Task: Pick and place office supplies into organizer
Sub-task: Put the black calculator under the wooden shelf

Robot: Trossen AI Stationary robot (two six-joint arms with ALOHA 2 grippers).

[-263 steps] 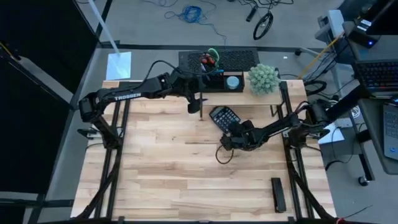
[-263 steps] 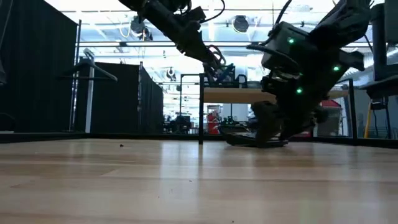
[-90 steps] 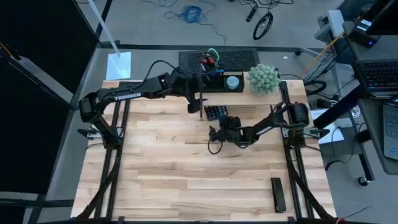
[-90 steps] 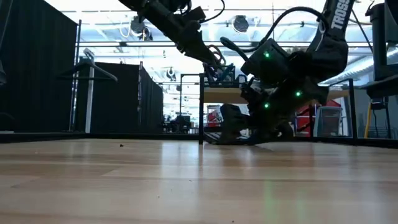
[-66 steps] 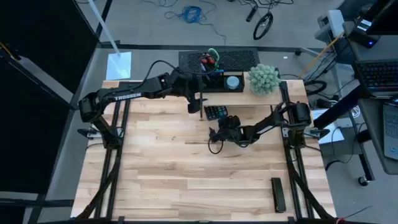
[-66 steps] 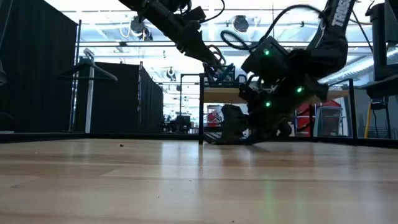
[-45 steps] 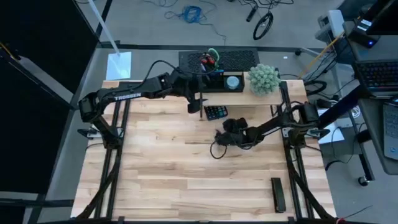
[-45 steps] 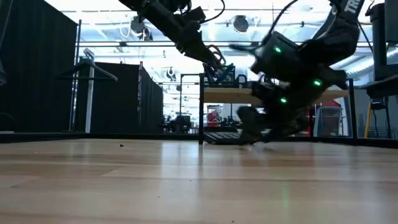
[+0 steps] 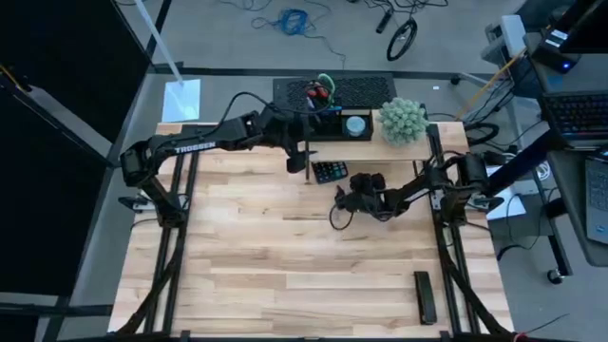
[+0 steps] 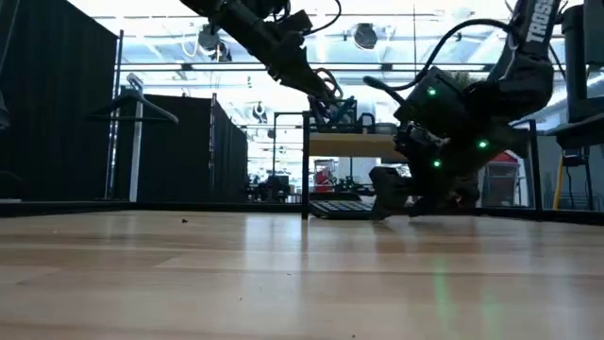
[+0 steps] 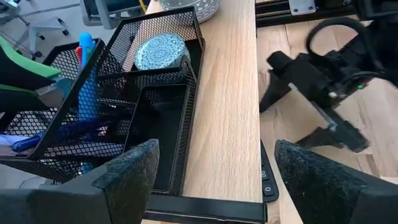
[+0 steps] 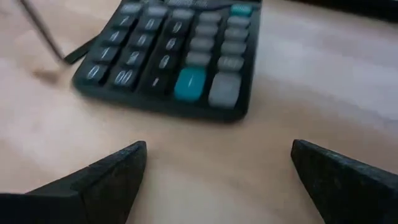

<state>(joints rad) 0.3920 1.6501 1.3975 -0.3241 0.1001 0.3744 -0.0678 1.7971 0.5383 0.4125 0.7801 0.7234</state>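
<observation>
Mesh organizer [image 11: 155, 99] just ahead of open left gripper [image 11: 214, 171].

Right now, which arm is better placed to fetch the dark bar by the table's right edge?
Probably right: the right gripper, jaws open and empty, is by the calculator, on the dark bar's side. The left gripper hangs farther off at the mesh organizer.

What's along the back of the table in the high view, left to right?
Scissors → mesh organizer → blue-grey disc → green plant ball.
</observation>
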